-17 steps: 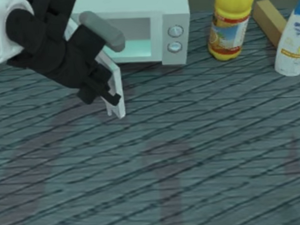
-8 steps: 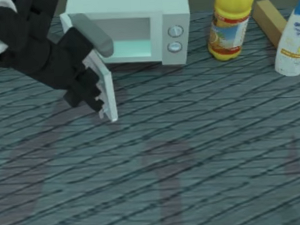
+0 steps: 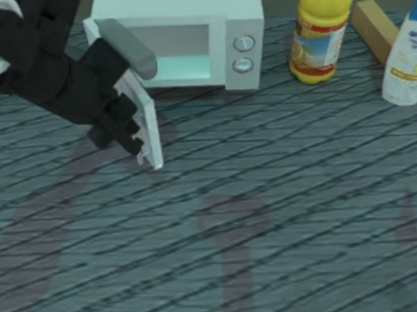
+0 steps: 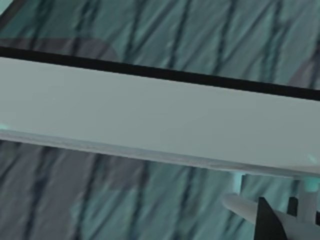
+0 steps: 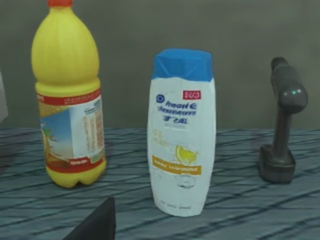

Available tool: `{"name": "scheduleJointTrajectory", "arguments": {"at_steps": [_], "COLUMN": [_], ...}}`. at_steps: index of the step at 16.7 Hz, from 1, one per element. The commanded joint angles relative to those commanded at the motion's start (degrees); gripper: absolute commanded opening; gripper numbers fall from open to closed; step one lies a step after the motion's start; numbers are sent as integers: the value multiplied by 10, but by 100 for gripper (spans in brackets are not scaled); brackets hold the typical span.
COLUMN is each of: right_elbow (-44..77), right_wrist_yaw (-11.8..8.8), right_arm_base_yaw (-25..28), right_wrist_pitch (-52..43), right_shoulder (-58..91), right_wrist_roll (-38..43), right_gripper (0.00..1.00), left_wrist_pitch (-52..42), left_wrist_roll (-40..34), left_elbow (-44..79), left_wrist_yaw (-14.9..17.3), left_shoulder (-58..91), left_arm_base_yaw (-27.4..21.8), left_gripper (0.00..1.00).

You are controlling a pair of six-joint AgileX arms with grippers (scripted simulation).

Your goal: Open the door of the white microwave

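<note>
The white microwave (image 3: pixel 190 9) stands at the back of the table, left of centre, with two round silver knobs (image 3: pixel 243 44) and a pale teal interior (image 3: pixel 185 64) showing. Its door (image 3: pixel 147 124) is swung out wide toward the front left, hinged at the microwave's left corner. My left gripper (image 3: pixel 134 139) is at the door's free edge, shut on it from the left side. The left wrist view is filled by the door's edge (image 4: pixel 160 115), a white band. My right gripper (image 5: pixel 102 222) shows only in the right wrist view, away from the microwave.
A yellow juice bottle (image 3: pixel 321 36) stands just right of the microwave. Farther right are a wooden block (image 3: pixel 375 27) and a white bottle with a blue cap (image 3: pixel 405 60). The right wrist view also shows a dark grey hand tool (image 5: pixel 282 130) standing upright.
Over the last second my left gripper drew the door's free edge leftward, swinging the door wider. In the last half second almost nothing moved.
</note>
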Motion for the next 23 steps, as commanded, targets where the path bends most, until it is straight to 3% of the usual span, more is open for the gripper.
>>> {"name": "scheduleJointTrajectory", "arguments": {"at_steps": [18,23], "right_elbow": [0,0], "right_wrist_yaw": [0,0], "right_arm_base_yaw": [0,0], "right_wrist_pitch": [0,0], "right_shoulder": [0,0], "right_wrist_roll": [0,0], "right_gripper": [100,100], "left_wrist_pitch": [-1,-22], "left_wrist_roll": [0,59], "left_elbow": [-2,1], "left_wrist_yaw": [3,26], "left_shoulder": [1,0], "left_arm_base_yaw": [-1,24], "left_gripper": [0,0]}}
